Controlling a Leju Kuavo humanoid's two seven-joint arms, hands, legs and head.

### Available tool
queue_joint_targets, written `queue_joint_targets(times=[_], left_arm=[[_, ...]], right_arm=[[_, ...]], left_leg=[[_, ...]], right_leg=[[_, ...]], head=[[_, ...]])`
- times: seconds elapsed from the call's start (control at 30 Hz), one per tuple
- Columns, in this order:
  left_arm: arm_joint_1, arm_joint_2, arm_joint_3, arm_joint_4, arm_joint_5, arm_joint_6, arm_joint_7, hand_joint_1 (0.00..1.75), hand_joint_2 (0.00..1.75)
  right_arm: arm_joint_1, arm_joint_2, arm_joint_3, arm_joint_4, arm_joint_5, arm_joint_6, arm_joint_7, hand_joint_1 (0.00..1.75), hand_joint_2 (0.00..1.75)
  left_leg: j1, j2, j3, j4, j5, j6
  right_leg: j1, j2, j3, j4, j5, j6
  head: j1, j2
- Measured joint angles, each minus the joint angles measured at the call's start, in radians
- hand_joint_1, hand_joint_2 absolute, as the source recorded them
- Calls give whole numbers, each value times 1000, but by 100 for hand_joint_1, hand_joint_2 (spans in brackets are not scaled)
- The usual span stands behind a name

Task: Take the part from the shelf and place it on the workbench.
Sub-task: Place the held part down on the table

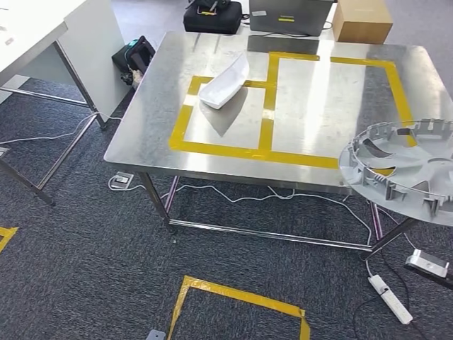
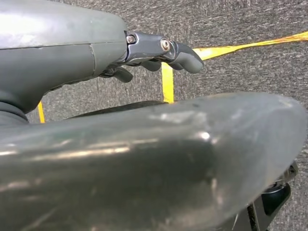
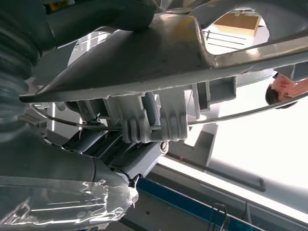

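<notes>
Steel gleams across the surface (image 1: pixel 160 120), marked off in yellow tape (image 1: pixel 251 150) into two bays; a white tray-like piece (image 1: pixel 225 83) lies tilted across the left bay's top edge, while the right bay is bare. Farther right, the part (image 1: pixel 405 170), a grey round disc with a ring of raised ribs and clips, hangs over the surface's near right corner, not yet set down. The left hand (image 2: pixel 156 55) hangs above grey carpet and strips of floor tape, its fingers (image 2: pixel 181 55) loosely curled and apart, holding nothing. The right hand (image 3: pixel 131 144) sits at the disc's rim in the right wrist view, its dark fingers (image 3: pixel 150 108) hooked among the ribs and its thumb on the part's smooth face. The part looks like moulded plastic: stiff, probably light for its breadth, but wide enough to tip about a one-sided grip. Its smooth face offers little purchase, so the ribbed rim and the openings between spokes seem the surest places to take hold. The thin clips look breakable and would likely not forgive a hard landing. Judging by the taped bays, a level, gentle lowering into the bare right bay appears to be what remains. A cardboard box (image 1: pixel 362 20) stands beyond the surface's far edge.
</notes>
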Motion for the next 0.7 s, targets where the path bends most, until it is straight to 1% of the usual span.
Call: queue_joint_targets(times=[0.03, 0.07, 0.1, 0.13, 0.17, 0.23, 0.27, 0.3, 0.33, 0.37, 0.4, 0.43, 0.47, 0.5, 0.53, 0.6, 0.63, 0.67, 0.7], left_arm=[[0, 0, 0, 0, -3, 0, 1, 0, 0], [0, -1, 0, 0, -6, 0, 2, 0, 0], [0, -3, 0, -1, -9, 0, 2, 0, 0], [-1, -4, 1, -1, -12, -1, 3, 0, 0], [-1, -4, 1, -1, -15, -1, 4, 0, 0], [-2, -5, 1, -1, -20, -1, 5, 0, 0], [-1, -5, 1, -1, -21, 0, 6, 0, 0], [0, -5, 1, -1, -22, 1, 7, 0, 0], [0, -5, 1, -1, -23, 3, 9, 0, 0], [1, -5, 1, -1, -25, 5, 10, 0, 0], [0, -3, 1, -1, -26, 8, 11, 0, 0], [-1, -1, 2, -1, -29, 11, 13, 0, 0], [-1, 0, 2, -1, -30, 13, 14, 0, 0], [-2, 1, 2, -1, -31, 14, 16, 0, 0], [-2, 0, 2, -1, -31, 15, 17, 0, 0], [-2, 1, 2, -1, -31, 15, 19, 0, 0], [-3, 1, 2, -1, -31, 15, 19, 0, 0], [-4, 0, 2, -1, -31, 15, 19, 0, 0], [-4, -1, 2, -1, -31, 15, 19, 0, 0]], right_arm=[[4, 1, 0, 0, 5, -4, 1, 175, 175], [10, 2, 1, -1, 10, -8, 3, 175, 175], [15, 4, 2, -1, 16, -13, 4, 175, 175], [20, 7, 4, -2, 25, -20, 7, 175, 175], [27, 11, 7, -2, 34, -29, 9, 175, 175], [42, 25, 14, -2, 51, -48, 13, 175, 175], [51, 31, 16, -2, 57, -55, 15, 175, 175], [62, 37, 17, -1, 61, -60, 17, 175, 175], [72, 41, 17, -1, 63, -62, 18, 175, 175], [82, 45, 18, -1, 65, -63, 18, 175, 175], [91, 52, 19, 0, 67, -65, 19, 175, 175], [98, 59, 20, 2, 68, -70, 20, 175, 175], [104, 66, 21, 3, 70, -74, 20, 175, 175], [109, 73, 23, 5, 72, -78, 21, 175, 175], [114, 75, 23, 5, 73, -81, 22, 175, 175], [121, 79, 24, 6, 74, -82, 23, 175, 175], [124, 80, 24, 6, 74, -82, 23, 175, 175], [126, 81, 24, 6, 74, -82, 24, 175, 175], [127, 82, 24, 6, 74, -82, 24, 175, 175]], left_leg=[[-1, 0, 3, -5, -4, 7], [1, 1, 14, -19, -4, 13], [5, 3, 29, -37, -2, 17], [9, 5, 44, -54, 1, 19], [13, 7, 58, -65, 3, 18], [17, 9, 71, -68, -5, 14], [19, 10, 77, -66, -11, 9], [23, 10, 83, -63, -19, 4], [29, 9, 91, -58, -28, -3], [36, 9, 98, -50, -39, -12], [40, 8, 103, -41, -52, -22], [42, 7, 106, -30, -65, -32], [41, 6, 107, -21, -75, -39], [38, 5, 107, -17, -80, -44], [37, 6, 107, -14, -85, -47], [37, 10, 103, -1, -94, -53], [38, 12, 88, 29, -108, -57], [38, 15, 59, 83, -129, -60], [38, 16, 16, 156, -155, -60]], right_leg=[[-1, 1, 4, -7, 0, 4], [-1, 1, 11, -14, 0, 7], [0, 0, 13, -9, -5, 9], [1, -2, 6, 13, -18, 12], [0, -4, -14, 57, -39, 16], [-7, -7, -92, 186, -92, 29], [-13, -8, -125, 231, -99, 35], [-18, -10, -142, 244, -85, 43], [-24, -11, -136, 212, -48, 53], [-33, -13, -114, 147, 1, 65], [-38, -13, -91, 90, 35, 78], [-42, -12, -69, 44, 55, 81], [-44, -9, -57, 23, 59, 76], [-43, -5, -56, 28, 50, 65], [-44, -3, -54, 30, 46, 49], [-44, -2, -54, 38, 37, 30], [-43, -2, -49, 38, 32, 22], [-42, -3, -44, 37, 27, 15], [-40, -3, -38, 36, 22, 9]], head=[[0, 0], [0, 0], [2, 0], [5, 0], [8, 0], [10, 0], [10, 0], [10, 0], [10, 0], [10, 0], [12, 0], [16, 0], [17, 0], [16, 0], [13, 0], [3, 0], [2, 0], [1, 0], [0, 0]])
